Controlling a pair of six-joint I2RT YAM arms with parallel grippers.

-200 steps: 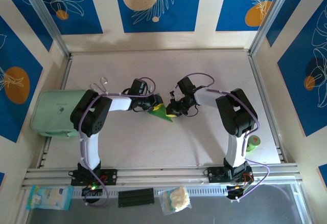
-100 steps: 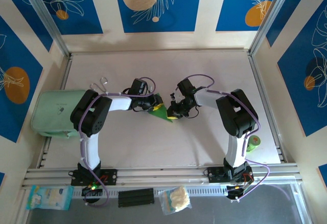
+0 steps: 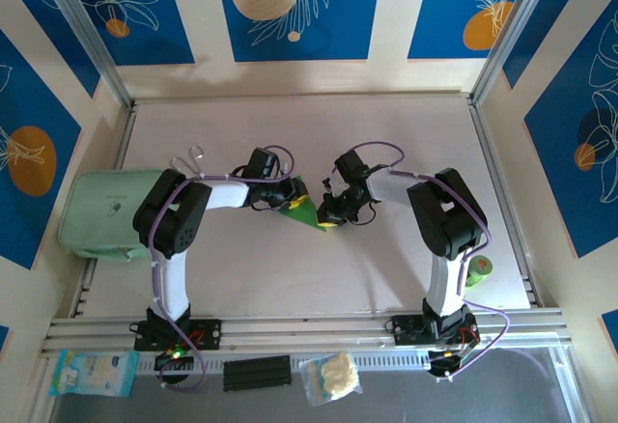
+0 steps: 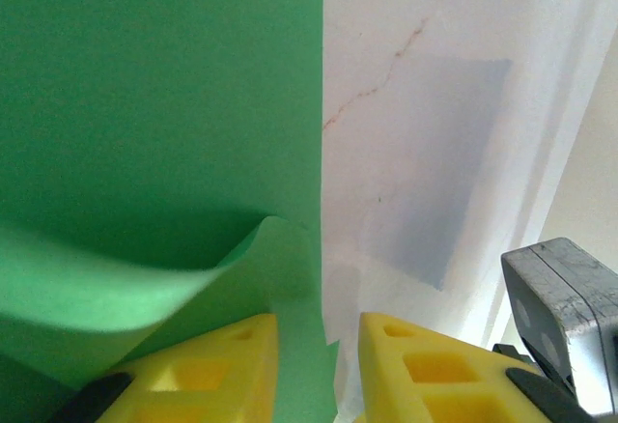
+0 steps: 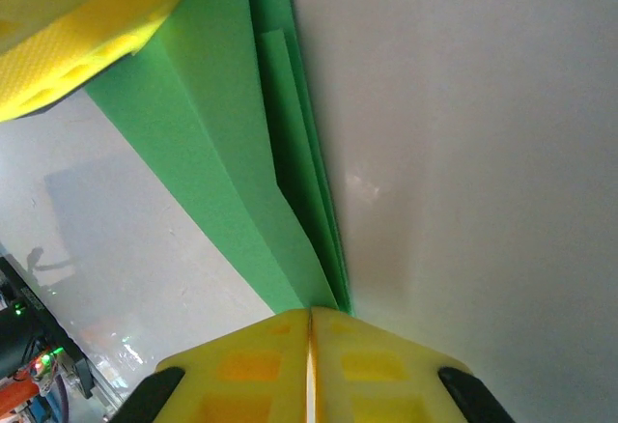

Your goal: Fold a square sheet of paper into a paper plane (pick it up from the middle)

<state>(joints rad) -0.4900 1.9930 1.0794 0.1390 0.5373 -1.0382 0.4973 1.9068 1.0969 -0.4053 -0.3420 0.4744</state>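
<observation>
Overhead, the folded green paper (image 3: 302,213) lies mid-table (image 3: 406,124) between the two arms. It forms a narrow wedge whose long axis runs from upper left to lower right, with the point toward the near right.

The left gripper (image 3: 294,197) sits at the wedge's broad end. In the left wrist view its fingers (image 4: 208,370) stand a narrow gap apart, one straight paper (image 4: 145,104) edge runs into that gap, and a loose flap curls over the left finger.

The right gripper (image 5: 309,351) is pressed closed, and the paper's (image 5: 232,153) layered folded edges converge on its seam, apparently pinched there.

Against the frame one second earlier, paper and left gripper lie unchanged, while the right gripper sits marginally nearer the front edge.
</observation>
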